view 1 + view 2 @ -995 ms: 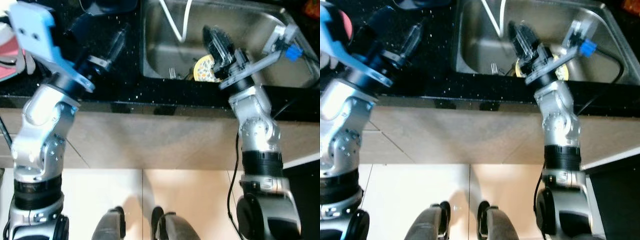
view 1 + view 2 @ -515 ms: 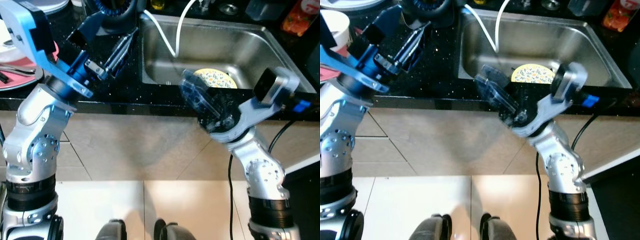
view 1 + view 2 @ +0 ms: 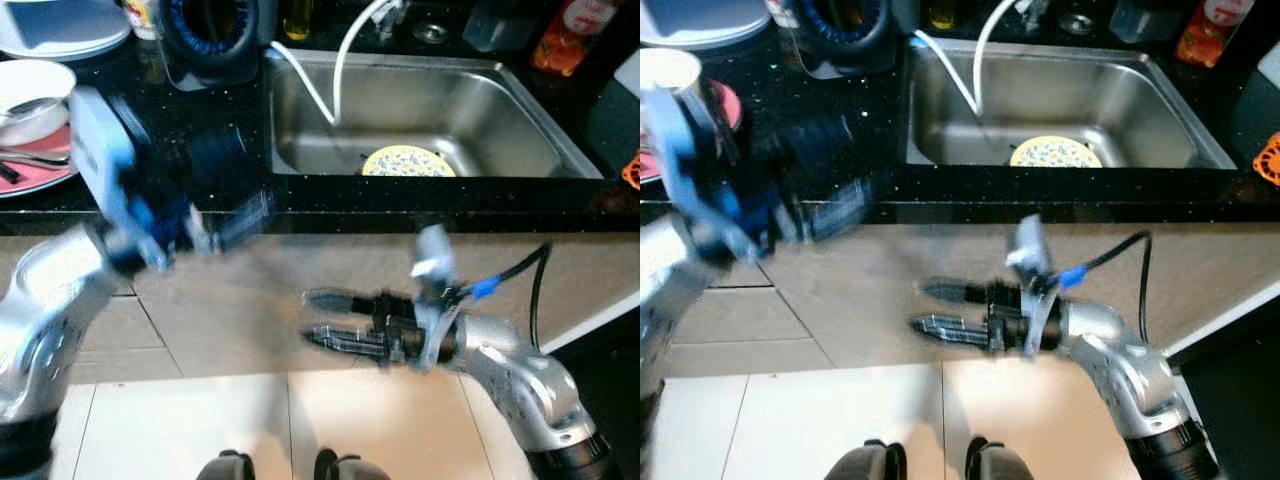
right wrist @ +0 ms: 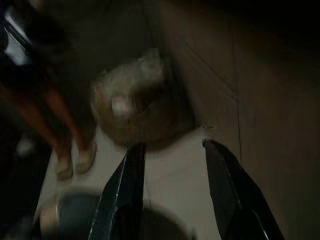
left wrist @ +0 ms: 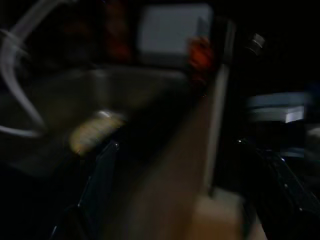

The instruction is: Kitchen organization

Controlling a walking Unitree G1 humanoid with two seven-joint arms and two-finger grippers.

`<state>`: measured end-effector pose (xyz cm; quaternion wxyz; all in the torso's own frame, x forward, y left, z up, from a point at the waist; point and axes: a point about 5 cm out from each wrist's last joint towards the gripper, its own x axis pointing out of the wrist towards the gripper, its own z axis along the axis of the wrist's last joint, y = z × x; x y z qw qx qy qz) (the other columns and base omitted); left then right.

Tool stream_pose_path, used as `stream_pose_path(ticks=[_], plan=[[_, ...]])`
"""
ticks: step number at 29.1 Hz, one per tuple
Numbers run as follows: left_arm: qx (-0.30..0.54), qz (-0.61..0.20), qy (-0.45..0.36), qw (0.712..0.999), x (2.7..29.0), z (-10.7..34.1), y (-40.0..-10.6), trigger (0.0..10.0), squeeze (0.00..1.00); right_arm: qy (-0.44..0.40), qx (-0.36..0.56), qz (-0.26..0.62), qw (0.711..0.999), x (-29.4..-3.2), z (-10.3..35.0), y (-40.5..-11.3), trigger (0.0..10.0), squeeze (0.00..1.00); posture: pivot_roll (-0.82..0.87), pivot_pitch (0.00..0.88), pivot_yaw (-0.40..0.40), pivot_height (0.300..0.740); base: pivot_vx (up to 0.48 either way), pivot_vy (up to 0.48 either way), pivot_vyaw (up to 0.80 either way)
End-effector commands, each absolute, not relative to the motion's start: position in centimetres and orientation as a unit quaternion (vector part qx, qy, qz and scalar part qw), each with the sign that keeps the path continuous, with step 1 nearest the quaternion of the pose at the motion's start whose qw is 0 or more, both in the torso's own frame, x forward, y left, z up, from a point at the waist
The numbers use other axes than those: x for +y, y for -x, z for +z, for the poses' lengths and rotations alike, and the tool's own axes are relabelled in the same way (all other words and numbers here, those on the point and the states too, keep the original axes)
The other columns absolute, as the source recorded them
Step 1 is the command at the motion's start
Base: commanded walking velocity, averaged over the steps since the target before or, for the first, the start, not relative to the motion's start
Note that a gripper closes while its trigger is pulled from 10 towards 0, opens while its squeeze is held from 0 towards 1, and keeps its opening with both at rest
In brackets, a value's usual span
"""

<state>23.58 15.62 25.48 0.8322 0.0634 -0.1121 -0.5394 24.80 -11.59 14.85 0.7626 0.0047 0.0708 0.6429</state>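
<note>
A yellow patterned plate lies in the steel sink. My right gripper hangs below the black counter, in front of the cabinet, pointing toward my left. It is open, with nothing between its fingers. My left gripper is blurred, at the counter's front edge left of the sink. The left wrist view is dark; its two fingers stand apart with nothing between them, and the plate shows dimly beyond.
A white bowl sits on a pink plate at the far left of the counter. A white hose curves into the sink. An orange bottle and a dark round appliance stand at the back. A blurred brownish bundle lies on the floor.
My right arm has swung out of the sink and down below the counter, now pointing left. My left arm has pulled back toward the counter's edge. The camera has tilted up.
</note>
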Motion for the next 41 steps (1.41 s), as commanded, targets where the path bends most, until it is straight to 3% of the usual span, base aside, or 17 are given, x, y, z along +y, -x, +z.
stream_pose_path(ticks=[1,5,10,12,14,15,22,25,31,41], plan=[[-0.070,-0.585,-0.075,0.805,15.2,24.3,-22.4,10.0,0.00,0.035,0.118,0.632,0.765,-11.9,12.6,-24.7,10.0,0.00,0.06,0.122,-0.045,0.740,0.000,0.000,0.00],[0.009,-0.605,-0.073,0.793,15.3,21.0,-21.7,10.0,0.00,0.072,0.196,0.599,0.773,-12.7,8.9,-24.8,10.0,0.00,0.07,0.122,-0.043,0.740,0.000,0.000,0.00],[0.059,-0.584,-0.069,0.807,15.6,18.1,-22.5,10.0,0.00,0.110,0.238,0.538,0.801,-13.9,6.1,-25.5,10.0,0.00,0.07,0.122,-0.040,0.740,0.000,0.000,0.00],[0.100,-0.536,-0.085,0.834,16.3,14.8,-23.7,10.0,0.00,0.138,0.266,0.477,0.826,-15.0,4.0,-25.9,10.0,0.00,0.06,0.122,-0.036,0.740,0.000,0.000,0.00],[0.110,-0.519,-0.093,0.842,16.6,14.0,-24.1,10.0,0.00,0.142,0.275,0.459,0.833,-15.3,3.5,-26.0,10.0,0.00,0.06,0.122,-0.036,0.740,0.000,0.000,0.00],[0.126,-0.466,-0.063,0.874,16.9,11.9,-25.2,10.0,0.00,0.156,0.302,0.389,0.856,-16.5,1.8,-26.5,10.0,0.00,0.06,0.120,-0.034,0.740,0.000,0.000,0.00],[0.227,-0.334,-0.004,0.915,18.6,4.6,-25.9,10.0,0.00,0.158,0.362,0.211,0.894,-19.9,-1.9,-25.8,10.0,0.00,0.06,0.114,-0.032,0.740,0.000,0.000,0.00],[0.261,-0.292,0.009,0.920,19.2,2.3,-25.6,10.0,0.00,0.148,0.381,0.163,0.898,-20.7,-3.0,-24.9,10.0,0.00,0.05,0.113,-0.032,0.740,0.000,0.000,0.00],[0.359,-0.133,0.012,0.924,22.0,-3.0,-23.4,10.0,0.00,0.071,0.433,-0.012,0.899,-23.3,-5.8,-21.1,10.0,0.00,0.05,0.114,-0.024,0.740,0.000,0.000,0.00],[0.402,-0.072,0.027,0.912,22.2,-5.1,-21.8,10.0,0.00,0.019,0.463,-0.098,0.881,-24.2,-7.4,-18.1,10.0,0.00,0.03,0.107,-0.014,0.740,0.000,0.000,0.00]])
